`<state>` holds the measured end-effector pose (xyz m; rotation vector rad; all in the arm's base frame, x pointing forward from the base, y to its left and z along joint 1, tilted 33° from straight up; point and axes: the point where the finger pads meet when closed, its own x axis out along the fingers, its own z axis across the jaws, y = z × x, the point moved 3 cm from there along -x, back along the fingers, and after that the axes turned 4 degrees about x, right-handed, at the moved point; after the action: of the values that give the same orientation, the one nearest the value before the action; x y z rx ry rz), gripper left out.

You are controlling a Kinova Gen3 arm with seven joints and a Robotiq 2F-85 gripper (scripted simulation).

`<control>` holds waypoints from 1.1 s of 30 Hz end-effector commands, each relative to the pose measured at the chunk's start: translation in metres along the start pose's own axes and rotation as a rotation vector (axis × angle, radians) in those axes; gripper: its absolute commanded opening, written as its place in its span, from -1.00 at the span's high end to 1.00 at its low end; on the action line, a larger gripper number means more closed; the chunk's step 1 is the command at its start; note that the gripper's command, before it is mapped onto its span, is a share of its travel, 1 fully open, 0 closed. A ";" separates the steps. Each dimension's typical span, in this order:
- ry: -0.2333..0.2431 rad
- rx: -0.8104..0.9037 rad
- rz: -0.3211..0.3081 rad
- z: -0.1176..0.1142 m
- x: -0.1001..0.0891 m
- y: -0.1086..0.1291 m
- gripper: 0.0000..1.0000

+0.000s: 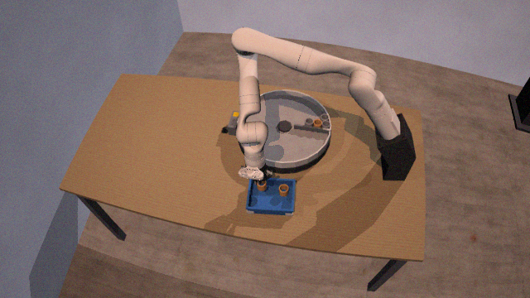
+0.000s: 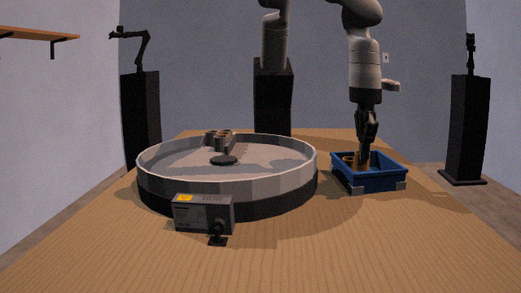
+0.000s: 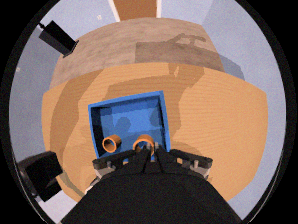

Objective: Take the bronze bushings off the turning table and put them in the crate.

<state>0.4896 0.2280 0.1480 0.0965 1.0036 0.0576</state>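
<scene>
My gripper (image 1: 260, 181) is shut on a bronze bushing (image 1: 262, 185) and holds it down inside the blue crate (image 1: 271, 196). The held bushing also shows in the wrist view (image 3: 144, 144) right at my fingertips (image 3: 145, 153), and in the exterior view (image 2: 361, 161) under my fingers (image 2: 364, 156). A second bronze bushing (image 1: 283, 189) stands in the crate beside it, apart from my fingers; it shows in the wrist view (image 3: 112, 141) too. On the grey turning table (image 1: 290, 128) one bronze bushing (image 1: 317, 122) stands among steel bushings (image 1: 309, 122) by a dark bar.
A grey control box (image 2: 202, 212) with a yellow label stands at the turning table's front rim. A dark hub (image 1: 284, 126) sits at the table's centre. My black base pedestal (image 1: 395, 151) stands at the right. Black camera stands (image 2: 467, 126) surround the desk.
</scene>
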 end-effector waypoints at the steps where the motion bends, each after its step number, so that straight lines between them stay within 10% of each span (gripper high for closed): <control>1: 0.000 -0.001 0.001 0.000 0.000 0.001 1.00; 33: 0.000 -0.001 0.001 0.000 0.017 0.001 1.00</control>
<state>0.4988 0.2295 0.1339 0.0964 1.0032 0.0576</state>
